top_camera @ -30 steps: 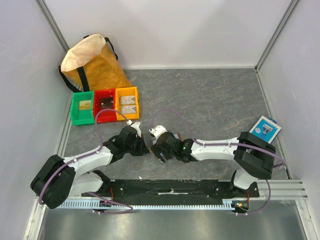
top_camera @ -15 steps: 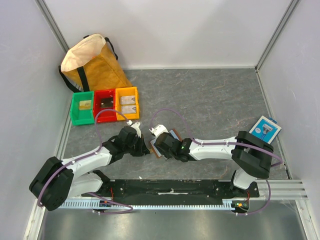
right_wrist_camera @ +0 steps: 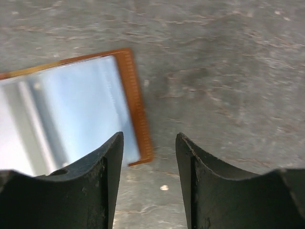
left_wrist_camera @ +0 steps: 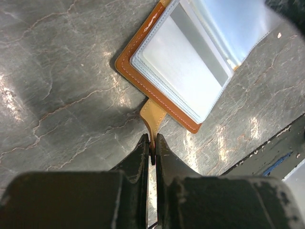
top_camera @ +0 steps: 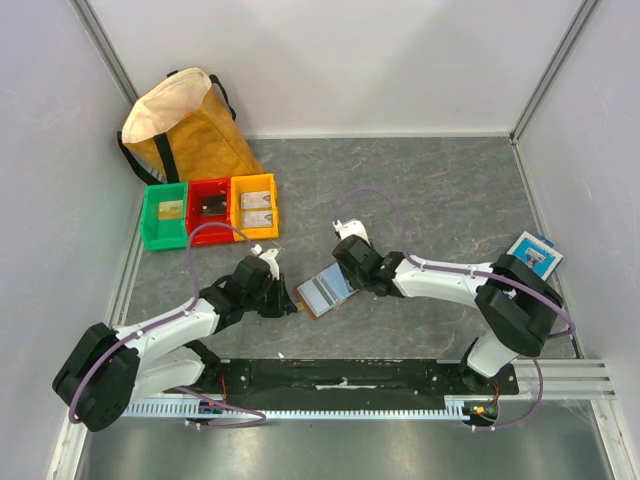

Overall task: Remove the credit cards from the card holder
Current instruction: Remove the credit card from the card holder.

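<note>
Evidently the small brown leather card holder point(top_camera: 325, 290) is laid open on the grey marbled surface point(top_camera: 450, 200). Its tan tab point(left_wrist_camera: 153, 118) is clamped by the left fingers point(left_wrist_camera: 140, 157), probably to stop sliding. The right fingers point(right_wrist_camera: 107, 167) are spread apart above its corner, likely readied for the whitish card point(left_wrist_camera: 183, 71) inside.

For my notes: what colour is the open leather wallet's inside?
Pale blue-grey lining of the brown leather card holder; left wrist view.

Card holder point(top_camera: 325, 290) on table point(top_camera: 430, 190) between left claw point(top_camera: 293, 301) and right claw point(top_camera: 347, 273), bins point(top_camera: 208, 212) far left, bag point(top_camera: 185, 125) behind them
</note>
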Robot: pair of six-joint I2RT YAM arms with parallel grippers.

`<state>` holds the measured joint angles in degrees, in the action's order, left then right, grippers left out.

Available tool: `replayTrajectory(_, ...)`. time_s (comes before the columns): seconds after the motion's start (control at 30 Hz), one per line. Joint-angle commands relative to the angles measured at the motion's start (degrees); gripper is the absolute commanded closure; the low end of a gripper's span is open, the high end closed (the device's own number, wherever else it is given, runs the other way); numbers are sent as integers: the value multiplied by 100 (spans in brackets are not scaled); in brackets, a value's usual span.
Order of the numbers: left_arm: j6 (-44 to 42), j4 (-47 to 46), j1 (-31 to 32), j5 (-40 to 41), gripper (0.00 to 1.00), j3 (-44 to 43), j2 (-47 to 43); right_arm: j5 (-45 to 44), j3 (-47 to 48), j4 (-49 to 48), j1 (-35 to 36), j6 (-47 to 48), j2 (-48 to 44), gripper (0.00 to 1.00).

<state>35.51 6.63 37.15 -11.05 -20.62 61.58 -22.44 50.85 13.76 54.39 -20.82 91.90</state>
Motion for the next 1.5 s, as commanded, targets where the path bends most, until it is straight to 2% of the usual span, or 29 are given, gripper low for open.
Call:
replayTrajectory(0.0, 97, 22, 30, -64, 98, 67, -146, -402, 223, 391, -104, -90, -286, 41)
replayTrajectory(0.17, 114, -57, 47, -46, 98, 84, -120, -183, 197, 22, 422, 517, -760, 32)
replayTrajectory(0.3, 158, -136, 38, -55, 98, 128, -59, 571, 136, -513, 713, 780, -937, 27)
replayTrajectory(0.43, 185, -180, 30, -82, 98, 164, -58, 1004, 258, -620, 967, 1070, -534, 23)
replayTrajectory(0.87, 220, -189, 30, -108, 98, 208, -76, 890, 514, -585, 1179, 1335, 355, 15)
replayTrajectory(1.13, 220, -171, 30, -169, 98, 181, -94, 785, 540, -523, 1197, 1388, 566, 15)
replayTrajectory(1.3, 176, -92, 30, -222, 98, 137, -85, 407, 575, -365, 1197, 1370, 540, 17)
replayTrajectory(1.47, 79, 13, 38, -310, 98, 102, -76, 100, 689, -146, 1197, 1370, 364, 24)
